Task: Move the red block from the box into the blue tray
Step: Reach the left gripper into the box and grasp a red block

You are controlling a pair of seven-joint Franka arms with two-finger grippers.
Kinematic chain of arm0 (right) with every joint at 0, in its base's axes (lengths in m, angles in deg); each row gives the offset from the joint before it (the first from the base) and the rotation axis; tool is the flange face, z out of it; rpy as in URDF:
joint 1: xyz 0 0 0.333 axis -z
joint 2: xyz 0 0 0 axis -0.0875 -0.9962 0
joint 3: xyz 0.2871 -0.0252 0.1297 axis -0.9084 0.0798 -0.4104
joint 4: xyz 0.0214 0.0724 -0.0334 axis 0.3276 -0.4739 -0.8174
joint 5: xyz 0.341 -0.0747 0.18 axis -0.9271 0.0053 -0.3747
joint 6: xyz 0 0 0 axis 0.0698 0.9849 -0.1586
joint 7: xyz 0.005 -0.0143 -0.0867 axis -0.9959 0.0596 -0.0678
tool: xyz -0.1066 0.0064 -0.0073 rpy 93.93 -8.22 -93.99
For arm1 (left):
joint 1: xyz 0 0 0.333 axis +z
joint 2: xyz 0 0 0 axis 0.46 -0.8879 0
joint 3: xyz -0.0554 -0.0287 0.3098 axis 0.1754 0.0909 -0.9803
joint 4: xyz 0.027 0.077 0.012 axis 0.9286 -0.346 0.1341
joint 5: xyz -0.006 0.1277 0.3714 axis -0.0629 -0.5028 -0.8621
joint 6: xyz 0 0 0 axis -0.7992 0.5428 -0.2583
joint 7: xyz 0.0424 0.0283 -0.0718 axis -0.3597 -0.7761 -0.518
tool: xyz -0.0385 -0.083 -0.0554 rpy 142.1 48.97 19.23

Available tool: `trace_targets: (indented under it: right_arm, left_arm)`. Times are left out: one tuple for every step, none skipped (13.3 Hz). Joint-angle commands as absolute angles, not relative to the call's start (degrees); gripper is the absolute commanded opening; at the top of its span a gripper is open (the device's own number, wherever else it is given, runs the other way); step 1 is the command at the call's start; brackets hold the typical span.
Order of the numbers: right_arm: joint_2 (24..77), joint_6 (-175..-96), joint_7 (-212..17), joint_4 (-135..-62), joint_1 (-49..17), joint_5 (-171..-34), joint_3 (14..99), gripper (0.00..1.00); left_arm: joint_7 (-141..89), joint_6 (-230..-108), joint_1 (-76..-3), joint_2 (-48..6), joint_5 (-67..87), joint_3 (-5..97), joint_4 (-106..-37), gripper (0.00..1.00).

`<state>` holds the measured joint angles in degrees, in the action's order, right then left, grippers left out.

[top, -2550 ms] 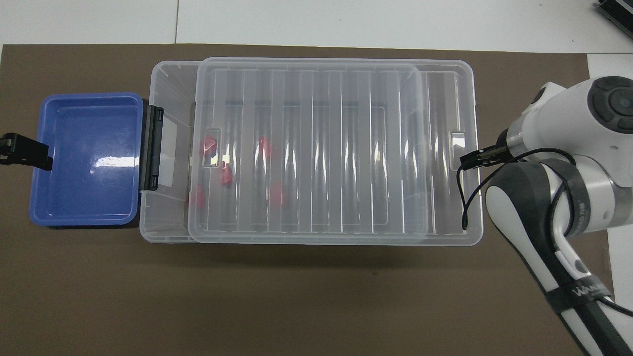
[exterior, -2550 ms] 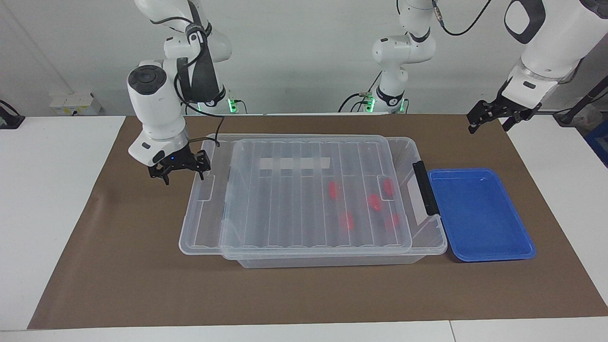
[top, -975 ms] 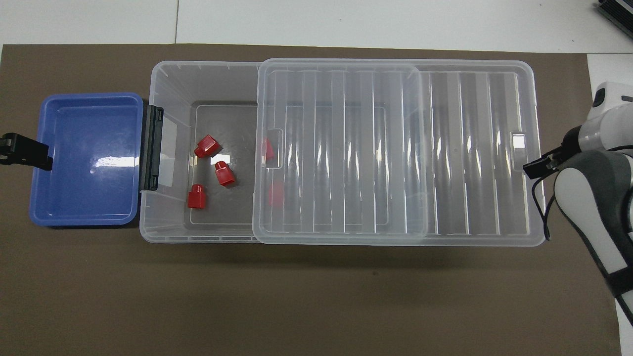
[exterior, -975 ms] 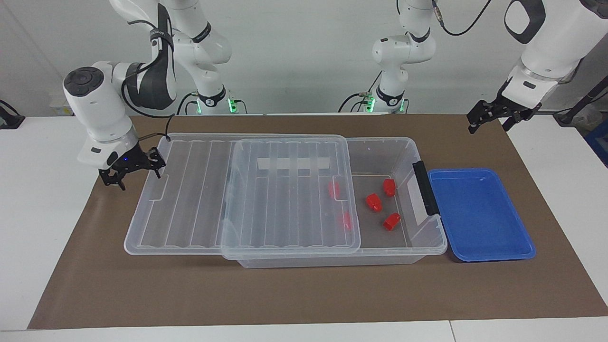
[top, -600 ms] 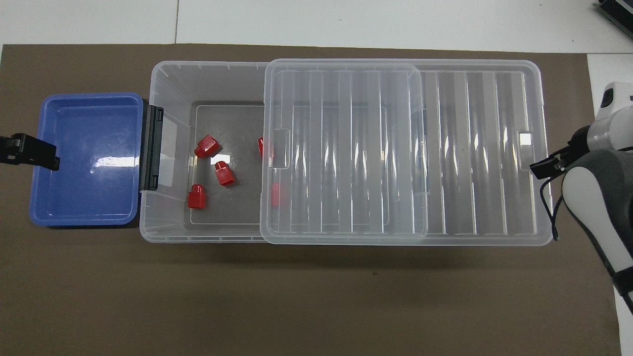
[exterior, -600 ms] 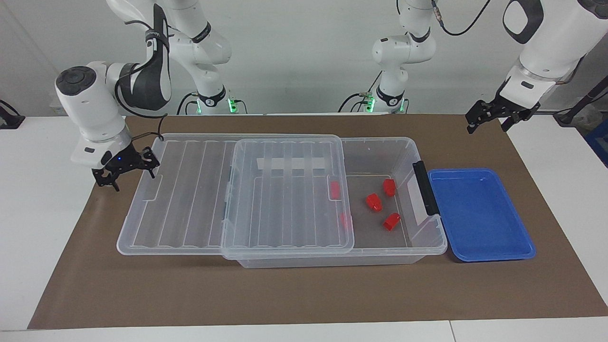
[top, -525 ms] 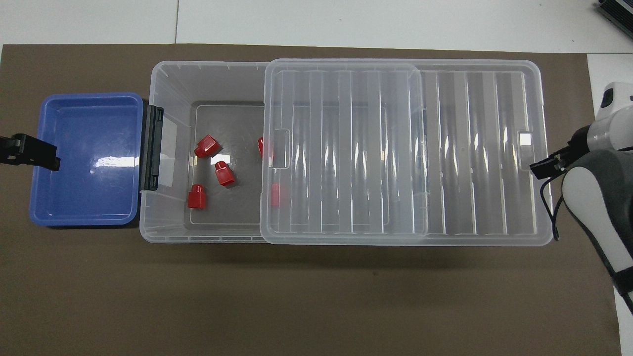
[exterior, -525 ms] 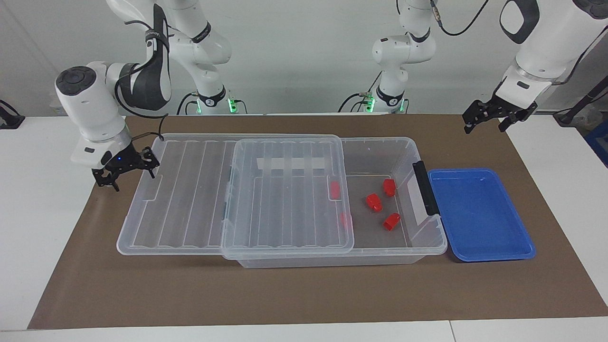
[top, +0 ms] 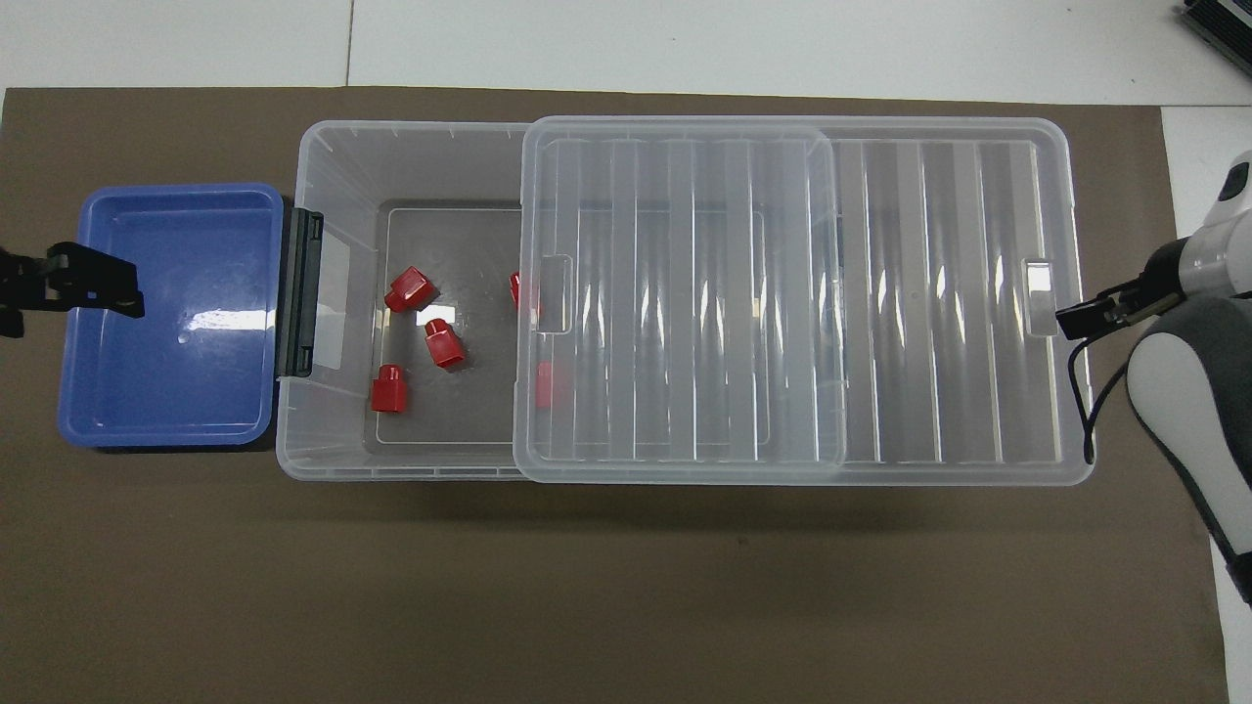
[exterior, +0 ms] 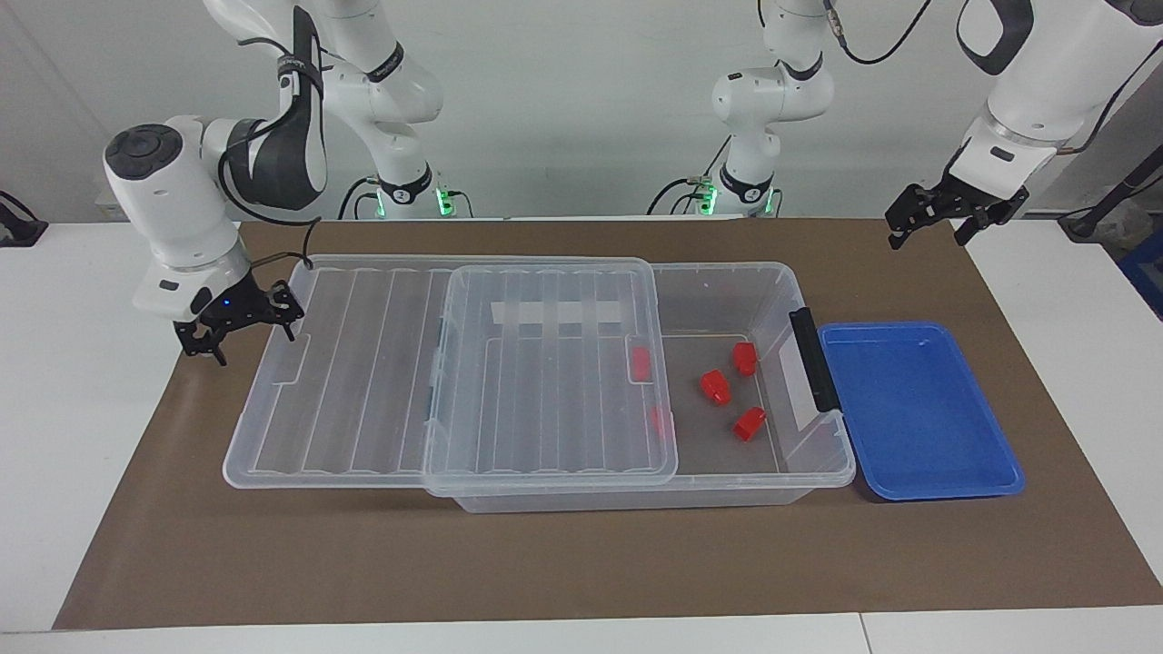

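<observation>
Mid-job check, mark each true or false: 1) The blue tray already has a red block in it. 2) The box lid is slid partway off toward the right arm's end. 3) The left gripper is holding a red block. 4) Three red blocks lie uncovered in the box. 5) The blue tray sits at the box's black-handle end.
1) False. The blue tray holds nothing.
2) True. The lid overhangs the box at that end.
3) False. The left gripper carries nothing.
4) True. The red blocks lie uncovered; two more show through the lid.
5) True. It sits beside the black handle.
</observation>
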<state>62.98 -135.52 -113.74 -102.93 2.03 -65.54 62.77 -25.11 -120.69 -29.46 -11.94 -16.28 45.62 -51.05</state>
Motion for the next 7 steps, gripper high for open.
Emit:
trace_targets:
  right_arm:
    - [65.5, -134.48, -104.6, -103.61, 0.79, -65.53, 62.1, 1.0]
    - [66.03, -133.43, -100.13, -103.61, 0.17, -65.53, 62.01, 1.0]
    - [66.91, -132.37, -95.21, -103.61, -1.14, -65.53, 62.1, 1.0]
    - [67.44, -131.66, -90.2, -103.52, -2.72, -65.53, 62.1, 1.0]
    - [67.79, -130.35, -85.8, -102.74, -3.78, -65.53, 62.1, 1.0]
    - [67.53, -128.69, -82.36, -100.99, -4.83, -65.53, 62.1, 1.0]
    - [67.1, -127.02, -79.37, -98.97, -5.71, -65.97, 62.01, 1.0]
  left_arm:
    - [-36.36, -127.41, -34.06, -10.25, -13.3, 45.12, -55.19, 1.0]
    - [-38.92, -129.52, -35.2, -10.25, -12.76, 45.2, -56.42, 1.0]
    - [-41.99, -131.72, -38.0, -10.77, -12.75, 45.12, -57.74, 1.0]
    - [-47.06, -134.35, -40.2, -11.82, -13.28, 45.03, -58.45, 1.0]
    - [-51.38, -136.38, -41.79, -14.35, -13.8, 45.03, -58.54, 1.0]
    - [-54.55, -137.53, -44.41, -16.47, -16.33, 45.03, -58.37, 1.0]
    - [-58.59, -139.98, -46.27, -19.1, -18.1, 45.03, -58.63, 1.0]
